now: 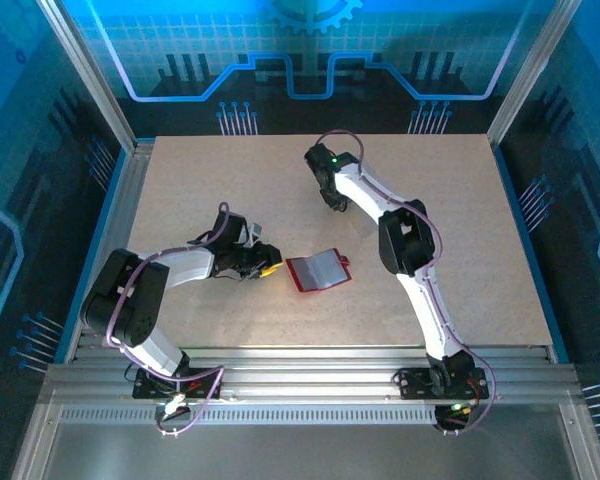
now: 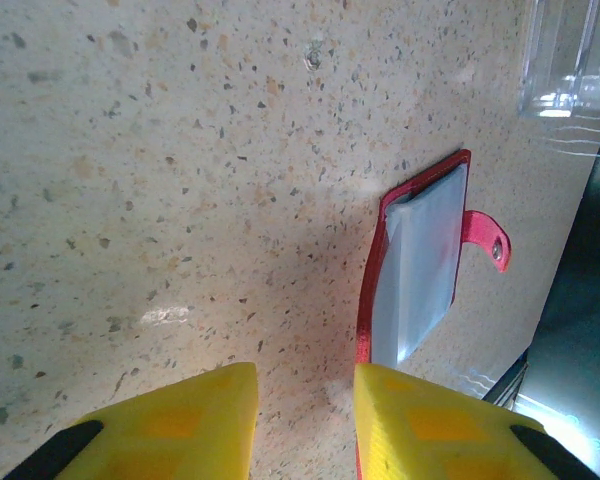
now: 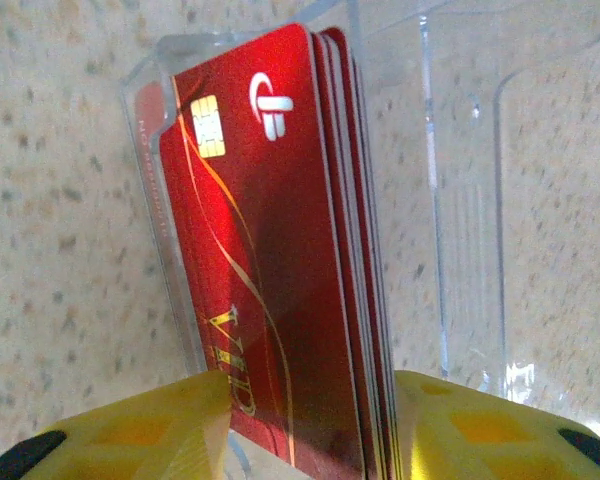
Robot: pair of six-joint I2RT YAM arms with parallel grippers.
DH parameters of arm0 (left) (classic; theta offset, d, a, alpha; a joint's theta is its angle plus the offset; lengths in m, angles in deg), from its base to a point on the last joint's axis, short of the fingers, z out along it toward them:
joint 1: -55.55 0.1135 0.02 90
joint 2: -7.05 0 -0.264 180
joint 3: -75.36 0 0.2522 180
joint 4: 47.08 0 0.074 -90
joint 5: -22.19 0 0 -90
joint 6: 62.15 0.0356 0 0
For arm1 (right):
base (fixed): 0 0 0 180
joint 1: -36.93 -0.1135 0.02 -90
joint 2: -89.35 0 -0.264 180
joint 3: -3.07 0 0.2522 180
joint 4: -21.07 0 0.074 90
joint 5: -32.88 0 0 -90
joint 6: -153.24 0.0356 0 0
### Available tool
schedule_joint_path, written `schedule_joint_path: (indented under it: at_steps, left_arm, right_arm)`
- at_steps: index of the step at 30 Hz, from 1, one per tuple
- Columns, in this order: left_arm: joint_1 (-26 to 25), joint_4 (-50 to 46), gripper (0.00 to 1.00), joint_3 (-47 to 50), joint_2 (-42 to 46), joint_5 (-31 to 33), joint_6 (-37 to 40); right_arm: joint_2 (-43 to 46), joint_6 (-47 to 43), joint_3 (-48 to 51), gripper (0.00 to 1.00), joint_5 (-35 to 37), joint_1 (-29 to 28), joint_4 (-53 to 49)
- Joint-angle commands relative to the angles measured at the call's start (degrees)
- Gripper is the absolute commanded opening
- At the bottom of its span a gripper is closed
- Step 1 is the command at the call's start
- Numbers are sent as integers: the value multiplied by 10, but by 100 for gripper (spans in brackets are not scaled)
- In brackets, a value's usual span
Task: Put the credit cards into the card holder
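The table (image 1: 460,220) looks slightly glossy and speckled, like polished terrazzo. The credit cards (image 3: 270,270) are glossy red plastic with a metallic gold chip, standing in a clear, shiny plastic case (image 3: 470,200). The card holder (image 2: 420,270) has smooth, glossy see-through pockets inside a red cover.

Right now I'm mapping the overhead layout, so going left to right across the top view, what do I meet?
left arm's base → left gripper → card holder → right arm's base
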Motion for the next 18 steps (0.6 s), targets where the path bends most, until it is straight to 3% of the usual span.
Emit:
schedule_joint_path:
  at_steps: [1,10,18]
  left_arm:
    - [-5,5,32,8,19,-11,-1]
    - [-5,2,33,9,32,-10,-1]
    - [-10,-16,33,6,57,3,11]
  right_arm:
    - [43,39,52,45,-61,6,-28]
    - [178,74,228,47,-101,-5,22]
    - [174,73,208,51,-16,-29,15]
